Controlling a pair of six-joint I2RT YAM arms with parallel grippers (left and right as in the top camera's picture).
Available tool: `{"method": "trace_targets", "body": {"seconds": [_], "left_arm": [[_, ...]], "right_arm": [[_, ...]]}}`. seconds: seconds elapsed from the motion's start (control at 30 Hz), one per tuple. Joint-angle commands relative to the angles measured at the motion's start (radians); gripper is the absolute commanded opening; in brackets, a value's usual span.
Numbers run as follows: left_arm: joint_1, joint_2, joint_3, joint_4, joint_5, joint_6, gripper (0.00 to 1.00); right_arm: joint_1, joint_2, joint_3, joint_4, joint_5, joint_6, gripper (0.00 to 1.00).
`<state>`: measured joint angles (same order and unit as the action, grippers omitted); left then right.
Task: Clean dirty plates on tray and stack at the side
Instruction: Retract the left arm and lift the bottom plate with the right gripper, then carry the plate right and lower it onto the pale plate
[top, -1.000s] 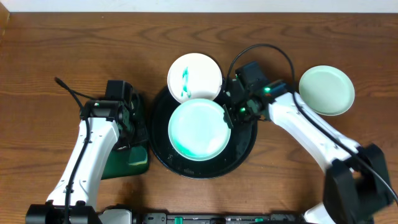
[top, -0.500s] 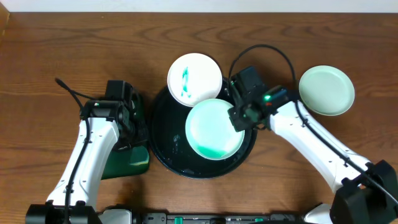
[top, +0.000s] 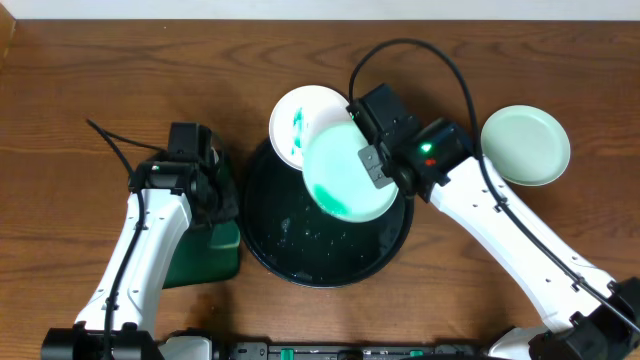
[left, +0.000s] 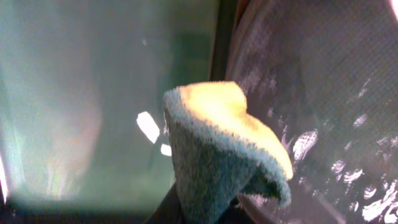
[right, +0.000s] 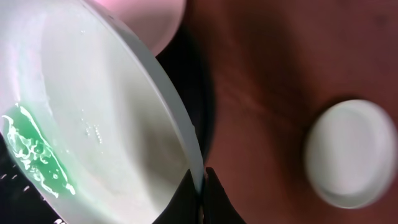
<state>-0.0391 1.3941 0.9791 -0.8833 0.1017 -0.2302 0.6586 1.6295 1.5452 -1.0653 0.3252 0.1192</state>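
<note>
My right gripper (top: 372, 165) is shut on the rim of a white plate (top: 345, 172) with teal-green paint pooled at its low side, holding it tilted above the black round tray (top: 400, 235). The rim pinch shows in the right wrist view (right: 200, 186), as does the plate (right: 93, 124). A second plate with teal smears (top: 300, 118) rests on the tray's far rim, partly under the held plate. A clean plate (top: 525, 145) lies on the table at the right, also in the right wrist view (right: 351, 152). My left gripper (top: 205, 205) is shut on a yellow-and-green sponge (left: 217, 143) beside the tray's left edge.
A green rectangular tray (top: 205, 255) sits under my left arm, left of the black tray. Water drops glisten on the black tray's floor (left: 323, 93). A black cable arcs over the right arm (top: 440, 60). The wooden table (top: 80, 100) extends to the left and right.
My right gripper has lifted the paint-pooled plate off the tray floor, raising and tilting it toward the far right. The left arm has hardly moved.
</note>
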Motion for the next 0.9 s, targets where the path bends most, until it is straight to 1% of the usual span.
{"method": "trace_targets", "body": {"seconds": [0.0,0.17,0.27,0.43,0.6,0.87], "left_arm": [[0.005,-0.012,0.013,0.046,-0.017,0.041,0.08],[0.005,-0.01,0.013,0.097,-0.016,0.057,0.08],[0.005,-0.009,0.013,0.101,-0.016,0.056,0.08],[0.005,-0.009,0.012,0.1,-0.016,0.056,0.07],[0.005,-0.009,0.012,0.101,-0.016,0.056,0.07],[0.005,-0.009,0.009,0.1,-0.016,0.056,0.08]], "right_arm": [[0.011,-0.014,0.057,-0.023,0.126,-0.032,0.01],[0.015,-0.013,0.071,-0.064,0.241,-0.063,0.01],[0.031,0.001,0.071,-0.082,0.325,-0.069,0.01],[0.076,0.039,0.071,-0.077,0.406,-0.077,0.01],[0.153,0.122,0.071,-0.087,0.515,-0.091,0.01],[0.311,0.257,0.071,-0.109,0.748,-0.087,0.01]]}}
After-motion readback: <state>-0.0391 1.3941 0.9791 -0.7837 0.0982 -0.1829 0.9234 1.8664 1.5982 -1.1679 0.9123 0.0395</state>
